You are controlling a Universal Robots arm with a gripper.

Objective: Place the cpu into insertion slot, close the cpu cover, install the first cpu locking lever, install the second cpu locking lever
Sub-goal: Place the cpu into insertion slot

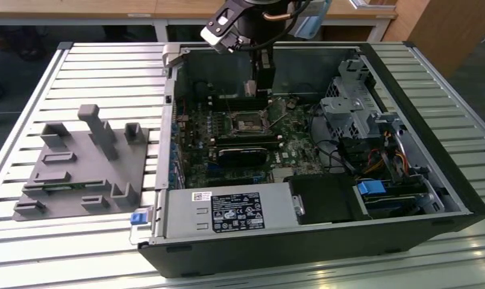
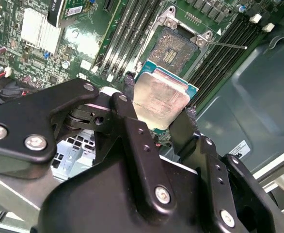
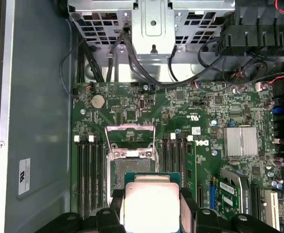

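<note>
The gripper [image 2: 157, 110] is clamped on two opposite edges of the cpu [image 2: 162, 94], which is not yet seated in the slot [image 2: 175, 48]. In the exterior view it hangs at twelve o'clock from the slot. The chip looks light and stiff, and probably delicate underneath, so the edges seem the safe hold.

Computer case [image 1: 435, 198] stood on counter [image 1: 90, 72]. Fixture block [image 1: 81, 162] sat on counter at exterior view's left of case, apart from it. Motherboard [image 1: 294, 141] lay in case. Insertion slot [image 1: 249, 125] sat near board centre, with memory slots [image 3: 89, 174] flanking it on two sides. Power supply [image 1: 226, 212] sat at case's near edge, drive cage [image 1: 347, 114] at exterior view's right. Cpu [image 3: 151, 208], clamped in hand [image 1: 258, 91], hung above board beside insertion slot, not seated in it.
</note>
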